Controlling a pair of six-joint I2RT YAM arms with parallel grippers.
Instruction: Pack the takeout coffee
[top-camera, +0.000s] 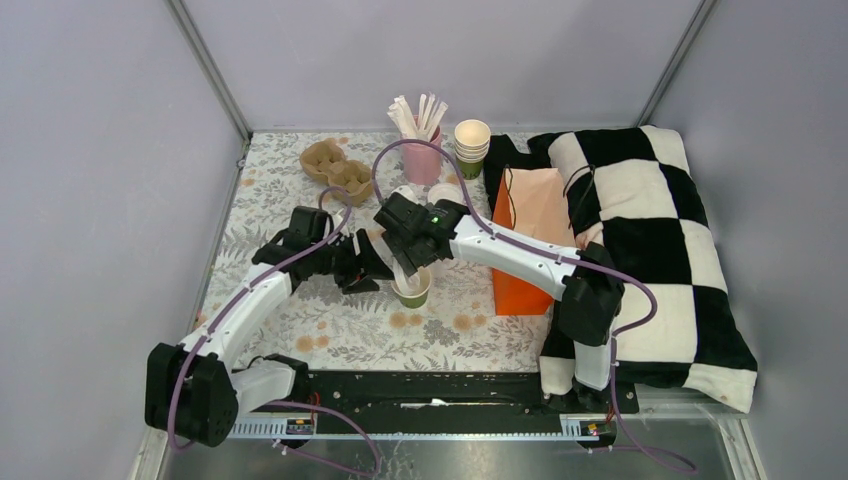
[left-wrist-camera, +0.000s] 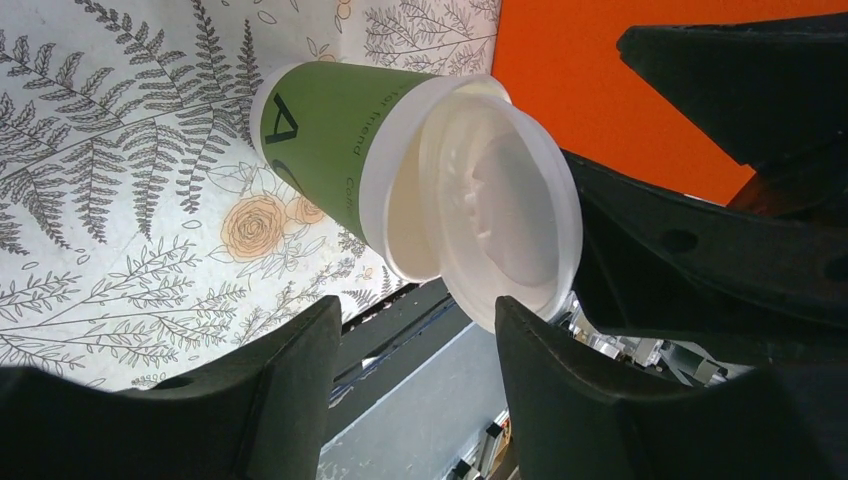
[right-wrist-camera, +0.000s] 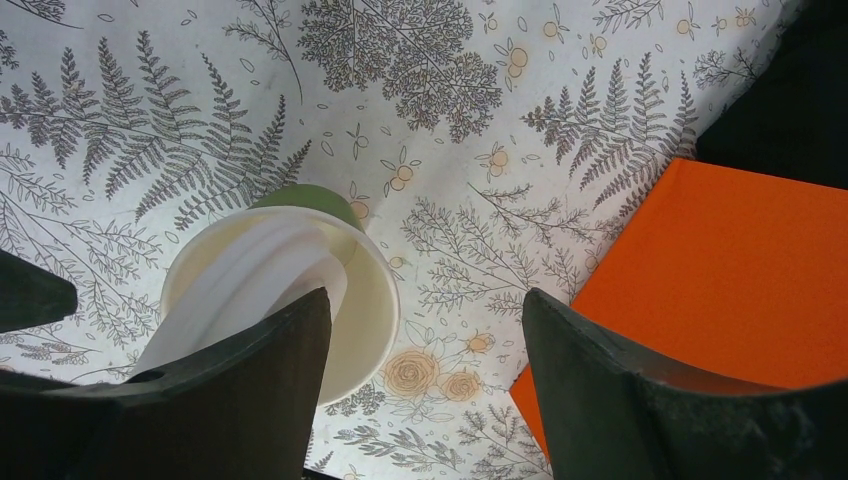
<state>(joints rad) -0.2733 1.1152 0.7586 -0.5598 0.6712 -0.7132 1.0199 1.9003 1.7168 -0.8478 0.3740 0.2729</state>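
Note:
The green paper cup (top-camera: 413, 293) stands upright on the fern-print cloth, left of the orange bag. A white lid (top-camera: 401, 272) leans askew on its rim, one edge dipping inside. In the left wrist view the cup (left-wrist-camera: 325, 130) and the tilted lid (left-wrist-camera: 505, 205) lie just beyond my left gripper (left-wrist-camera: 415, 340), which is open and empty. My left gripper (top-camera: 368, 268) is close to the cup's left side. My right gripper (top-camera: 405, 250) hovers over the cup, open and empty. In the right wrist view (right-wrist-camera: 425, 340) its left finger overlaps the lid (right-wrist-camera: 235, 285) in the cup (right-wrist-camera: 370, 300).
An orange paper bag (top-camera: 530, 240) lies right of the cup, against a black-and-white checkered pillow (top-camera: 650, 230). At the back stand a pink cup of white sticks (top-camera: 421, 150), a stack of cups (top-camera: 471, 145), a cardboard cup carrier (top-camera: 336, 166) and spare white lids (top-camera: 443, 193).

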